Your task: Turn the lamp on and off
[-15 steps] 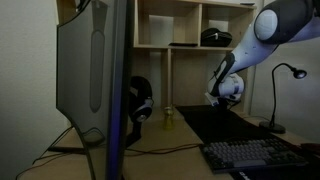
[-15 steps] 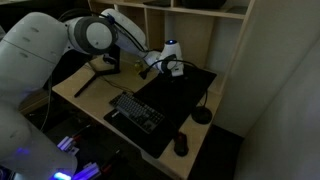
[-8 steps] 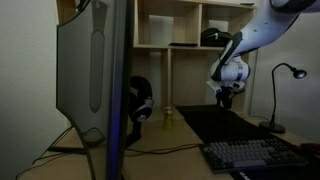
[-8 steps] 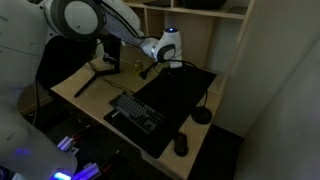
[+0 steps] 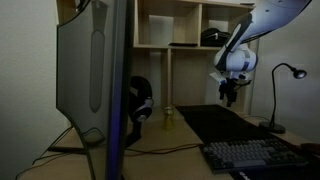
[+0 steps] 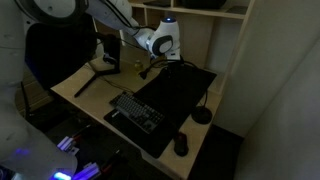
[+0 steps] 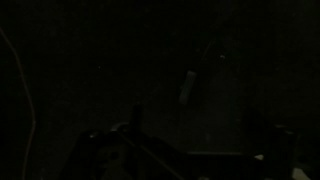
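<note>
The lamp [image 5: 275, 100] is a slim black desk lamp at the desk's far end. Its curved neck ends in a small unlit head [image 5: 297, 72]. Its round base [image 6: 202, 116] stands at the edge of the black desk mat [image 6: 175, 90]. My gripper [image 5: 229, 96] hangs in the air above the mat, short of the lamp's stem and below its head, touching nothing. It also shows in an exterior view [image 6: 178, 63]. Its fingers look apart and empty. The wrist view is almost black, and the lamp cannot be made out there.
A big monitor [image 5: 95, 70] fills the near side. Headphones [image 5: 140, 100] and a small can [image 5: 168, 116] sit by the shelf unit [image 5: 190, 30]. A keyboard [image 6: 137, 110] and a mouse [image 6: 181, 144] lie near the desk's front.
My arm has risen, carrying the gripper from low over the mat to a higher spot, no nearer the stem. The lamp has not changed.
</note>
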`<action>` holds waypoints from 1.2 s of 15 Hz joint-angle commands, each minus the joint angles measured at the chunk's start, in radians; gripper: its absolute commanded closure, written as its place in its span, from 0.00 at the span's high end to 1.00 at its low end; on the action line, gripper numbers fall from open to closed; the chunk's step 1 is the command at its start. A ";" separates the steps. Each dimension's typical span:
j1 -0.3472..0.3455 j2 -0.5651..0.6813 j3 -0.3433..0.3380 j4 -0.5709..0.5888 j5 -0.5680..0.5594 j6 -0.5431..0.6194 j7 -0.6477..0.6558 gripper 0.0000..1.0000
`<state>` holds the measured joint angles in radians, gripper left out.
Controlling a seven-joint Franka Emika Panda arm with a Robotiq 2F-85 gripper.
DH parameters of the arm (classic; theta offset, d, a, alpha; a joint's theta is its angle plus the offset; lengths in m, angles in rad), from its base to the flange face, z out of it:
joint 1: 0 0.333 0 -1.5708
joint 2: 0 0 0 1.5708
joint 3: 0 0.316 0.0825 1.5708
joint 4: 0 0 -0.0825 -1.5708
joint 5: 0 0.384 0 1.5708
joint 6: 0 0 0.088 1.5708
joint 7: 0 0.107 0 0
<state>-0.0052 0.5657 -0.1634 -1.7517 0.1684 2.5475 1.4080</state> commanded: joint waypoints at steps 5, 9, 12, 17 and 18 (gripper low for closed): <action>0.004 0.108 -0.014 0.080 -0.012 0.013 0.046 1.00; 0.000 0.216 -0.011 0.168 0.002 0.016 0.094 1.00; 0.009 0.289 -0.024 0.238 0.001 0.035 0.142 1.00; 0.004 0.283 -0.019 0.220 -0.003 0.017 0.134 1.00; -0.006 0.293 -0.009 0.230 0.011 0.024 0.136 1.00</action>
<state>-0.0018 0.8241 -0.1750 -1.5601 0.1604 2.5736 1.5301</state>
